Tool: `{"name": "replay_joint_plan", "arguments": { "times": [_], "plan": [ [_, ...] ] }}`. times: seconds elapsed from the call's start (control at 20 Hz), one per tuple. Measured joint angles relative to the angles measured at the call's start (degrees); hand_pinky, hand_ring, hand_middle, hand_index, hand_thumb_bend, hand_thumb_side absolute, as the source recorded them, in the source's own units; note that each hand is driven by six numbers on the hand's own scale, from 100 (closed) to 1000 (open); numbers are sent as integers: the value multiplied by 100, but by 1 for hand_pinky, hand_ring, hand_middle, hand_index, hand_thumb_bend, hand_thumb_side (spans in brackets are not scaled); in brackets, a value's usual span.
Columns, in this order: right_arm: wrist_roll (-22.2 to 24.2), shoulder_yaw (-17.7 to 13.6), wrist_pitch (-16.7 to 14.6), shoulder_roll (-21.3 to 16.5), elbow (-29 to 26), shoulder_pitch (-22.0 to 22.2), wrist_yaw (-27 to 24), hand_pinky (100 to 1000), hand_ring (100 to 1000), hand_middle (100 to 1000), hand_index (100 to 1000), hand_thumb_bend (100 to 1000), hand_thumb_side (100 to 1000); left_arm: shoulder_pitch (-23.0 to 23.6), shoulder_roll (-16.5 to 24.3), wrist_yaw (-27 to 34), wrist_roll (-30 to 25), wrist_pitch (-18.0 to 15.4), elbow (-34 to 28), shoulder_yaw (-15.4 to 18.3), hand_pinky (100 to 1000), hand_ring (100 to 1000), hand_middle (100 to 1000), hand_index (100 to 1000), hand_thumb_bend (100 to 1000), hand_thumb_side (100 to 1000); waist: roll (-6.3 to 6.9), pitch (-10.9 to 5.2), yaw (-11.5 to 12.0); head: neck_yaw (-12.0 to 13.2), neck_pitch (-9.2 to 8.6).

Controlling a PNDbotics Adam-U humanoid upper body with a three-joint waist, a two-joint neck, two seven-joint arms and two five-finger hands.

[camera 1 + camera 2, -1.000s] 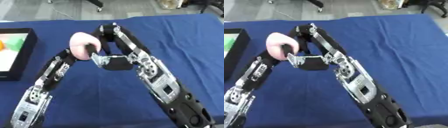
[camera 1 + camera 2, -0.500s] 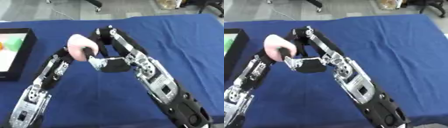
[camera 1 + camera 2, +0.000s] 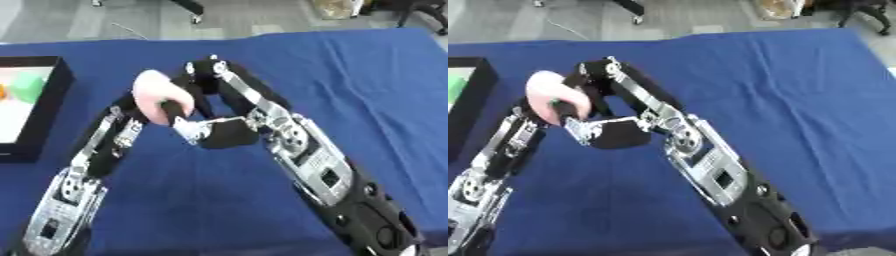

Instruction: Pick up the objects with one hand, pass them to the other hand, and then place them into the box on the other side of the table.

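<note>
pink object (image 3: pixel 156 95) gripped in right robot hand (image 3: pixel 171 111)

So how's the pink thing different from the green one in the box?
The pink thing is held up over the blue cloth between the two hands, while the green one lies in the black box at the table's left edge. A finger of the right hand curls across the pink thing; nothing touches the green one. The pink thing looks larger. The pink one looks rounded, the green one blocky.
</note>
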Motion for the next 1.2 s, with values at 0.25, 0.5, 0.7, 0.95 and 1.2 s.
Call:
{"name": "replay_joint_plan", "arguments": {
  "times": [0.25,0.5,0.7,0.95,1.2],
  "plan": [
    [-88,-37,3,0,5,14,17,417,186,168,318,100,100,36,7,41,-262,-31,5,0,812,702,759,868,224,745,-2,3,-26,-52,0],
    [-195,-105,-11,2,4,45,94,417,189,168,317,100,100,170,80,129,-627,-69,6,54,817,707,761,872,219,755,-1,4,-33,-122,0],
    [-285,-145,-16,6,4,101,175,417,190,168,316,100,100,275,163,149,-802,-110,2,158,819,712,764,875,228,749,-2,4,-36,-160,1],
    [-383,-181,-6,10,4,145,228,417,188,167,316,100,100,315,168,191,-869,-172,-19,218,820,718,768,879,288,709,-4,4,-37,-160,1],
    [-395,-179,-5,27,24,165,244,416,188,166,316,100,100,308,169,241,-936,-223,-64,224,823,725,774,887,348,705,-11,4,-37,-156,1]
  ]
}}
